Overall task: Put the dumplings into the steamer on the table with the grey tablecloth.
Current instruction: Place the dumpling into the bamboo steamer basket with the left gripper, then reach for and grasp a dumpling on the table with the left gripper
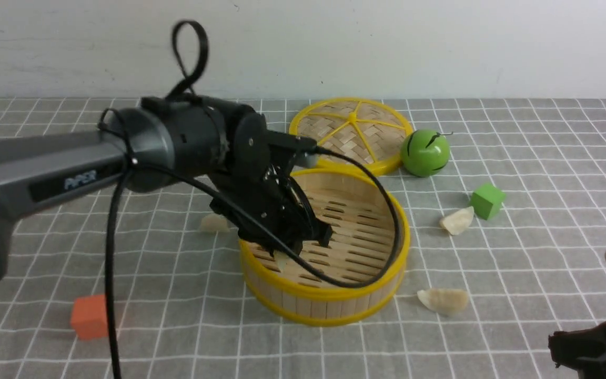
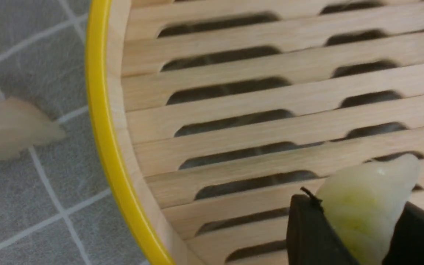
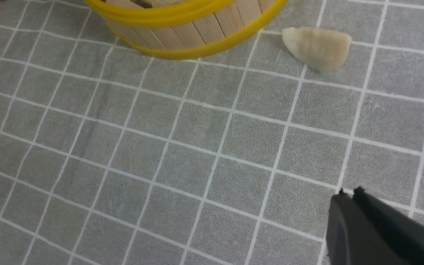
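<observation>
On a table (image 1: 545,337) draped in a grey tablecloth (image 1: 545,158), before a plain white wall, I am holding a greenish dumpling (image 2: 370,191) low over the slatted floor of the steamer (image 1: 334,310), near its left wall. My left pincer (image 2: 361,243) is clamping it from both sides, with the dumpling's tip poking out past the black fingers (image 2: 307,235). I cannot tell whether it is touching the slats.

No other dumpling is showing in the basket, though my arm is hiding part of the floor. By my reckoning the job is only beginning: this one is waiting to be released, and three are lying out on the cloth.

A pale dumpling (image 1: 213,223) is sitting just beside the steamer's left side. A second dumpling (image 1: 457,220) is lying to the right, next to a green cube (image 1: 487,200), and a third dumpling (image 1: 444,301) is resting near the front right. My right pincer (image 3: 350,193) is hovering closed and empty above the cloth, nearest that third one.

Behind the steamer a woven lid (image 1: 350,131) is lying flat with a green ball (image 1: 425,152) just beside it, and an orange cube (image 1: 89,317) is sitting well apart at front left.
</observation>
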